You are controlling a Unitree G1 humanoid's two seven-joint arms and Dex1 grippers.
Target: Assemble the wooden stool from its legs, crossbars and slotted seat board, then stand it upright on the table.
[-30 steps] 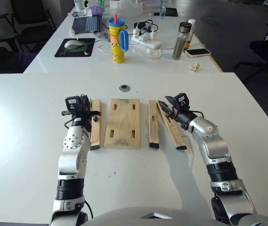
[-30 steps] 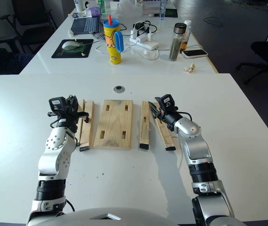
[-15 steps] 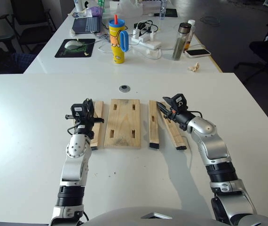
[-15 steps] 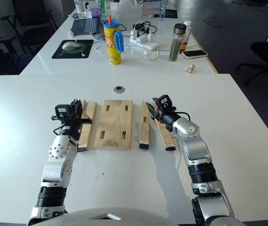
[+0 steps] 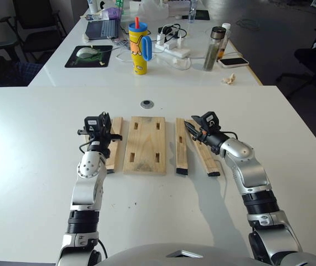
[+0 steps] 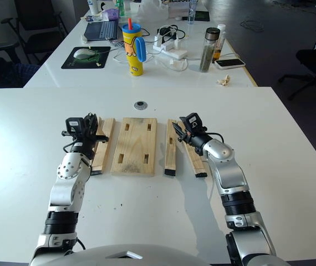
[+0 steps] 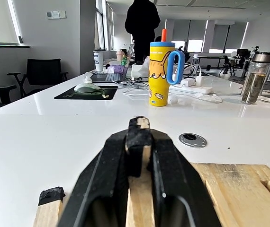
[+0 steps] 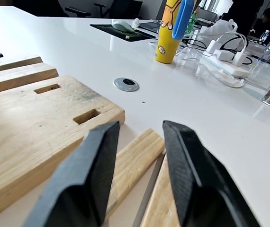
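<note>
The slotted seat board point(image 5: 144, 144) is lying flat at the centre of the left eye view. A left leg is resting just beside its left edge and the right pieces point(image 5: 181, 149) just beside its right. The left gripper point(image 5: 105, 124) is holding another left leg by its black-tipped end. Its fingers point(image 7: 109, 165) are looking drawn together in the left wrist view, a detail too small from the head. The right gripper point(image 5: 189, 127) is sitting over the right pieces' upper ends. The right wrist view is showing its fingers point(image 8: 90, 165) standing apart.
</note>
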